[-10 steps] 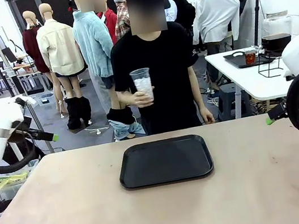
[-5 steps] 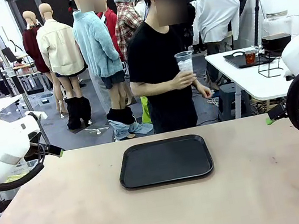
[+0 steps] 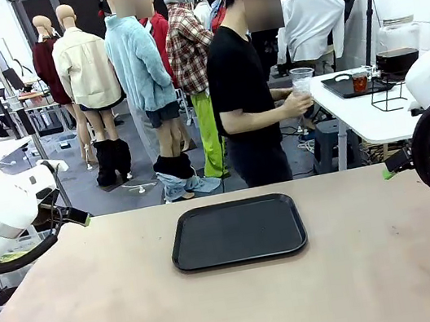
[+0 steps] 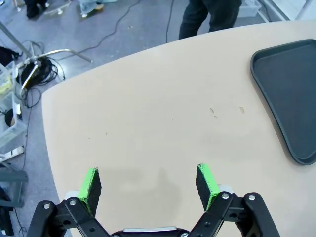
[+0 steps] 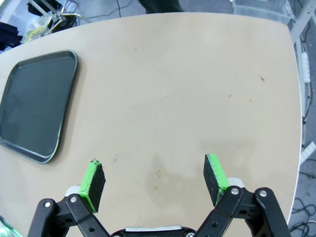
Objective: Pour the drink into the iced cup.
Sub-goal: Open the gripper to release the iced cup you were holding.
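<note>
The person has turned away from the surface (image 3: 100,312) and stepped toward the robot's right, carrying the iced cup (image 3: 301,80) from chest height in front of the tray to the edge of the white side table (image 3: 356,117); the left arm has also swung lower and inward. Neither gripper has anything to act on yet. The cup sits upright in the person's hand (image 3: 298,102), long axis vertical, mouth up, well beyond the far edge and off to the right, so the right gripper (image 5: 155,185) is the nearer one. A small glass of dark reddish drink (image 3: 360,82) stands upright on the side table's tray, just past the cup. The black tray (image 3: 238,231) lies bare between the arms. The left gripper (image 4: 149,187) and the right one both hang with fingers spread wide, empty, over bare tabletop.
</note>
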Controlling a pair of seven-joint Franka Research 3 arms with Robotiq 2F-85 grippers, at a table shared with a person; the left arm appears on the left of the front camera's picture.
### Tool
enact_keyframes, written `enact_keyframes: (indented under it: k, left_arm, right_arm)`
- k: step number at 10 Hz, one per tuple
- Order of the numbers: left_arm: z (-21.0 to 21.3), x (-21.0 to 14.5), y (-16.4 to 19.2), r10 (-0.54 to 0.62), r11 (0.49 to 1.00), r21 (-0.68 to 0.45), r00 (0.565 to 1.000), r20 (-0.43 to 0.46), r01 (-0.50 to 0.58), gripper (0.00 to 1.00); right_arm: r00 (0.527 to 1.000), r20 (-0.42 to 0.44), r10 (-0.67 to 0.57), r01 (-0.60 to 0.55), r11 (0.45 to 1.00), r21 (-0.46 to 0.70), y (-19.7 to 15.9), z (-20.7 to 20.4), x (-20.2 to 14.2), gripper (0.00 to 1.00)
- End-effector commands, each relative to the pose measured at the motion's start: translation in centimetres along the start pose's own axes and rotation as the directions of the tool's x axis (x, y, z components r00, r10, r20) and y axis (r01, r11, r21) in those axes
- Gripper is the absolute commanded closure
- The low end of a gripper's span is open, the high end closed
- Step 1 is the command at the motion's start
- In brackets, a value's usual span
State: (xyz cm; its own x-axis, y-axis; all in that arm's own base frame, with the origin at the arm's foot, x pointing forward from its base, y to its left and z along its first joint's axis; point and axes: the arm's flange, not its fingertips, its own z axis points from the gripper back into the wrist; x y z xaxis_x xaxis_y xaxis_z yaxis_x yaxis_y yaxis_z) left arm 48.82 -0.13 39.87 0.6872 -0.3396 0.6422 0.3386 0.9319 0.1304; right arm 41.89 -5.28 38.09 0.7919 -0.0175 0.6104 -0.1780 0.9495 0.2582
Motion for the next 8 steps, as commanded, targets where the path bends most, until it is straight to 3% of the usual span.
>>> enact_keyframes:
  k: [1,8]
  left_arm:
    - [-0.19,-0.29,-0.15,0.007,1.000,0.010,1.000,0.016,-0.007,0.00]
    - [-0.19,-0.29,-0.15,0.007,1.000,0.010,1.000,0.016,-0.007,0.00]
  right_arm:
    - [1.000,0.009,0.006,-0.006,1.000,0.004,0.00,-0.11,-0.17,0.00]
    - [1.000,0.009,0.006,-0.006,1.000,0.004,0.00,-0.11,-0.17,0.00]
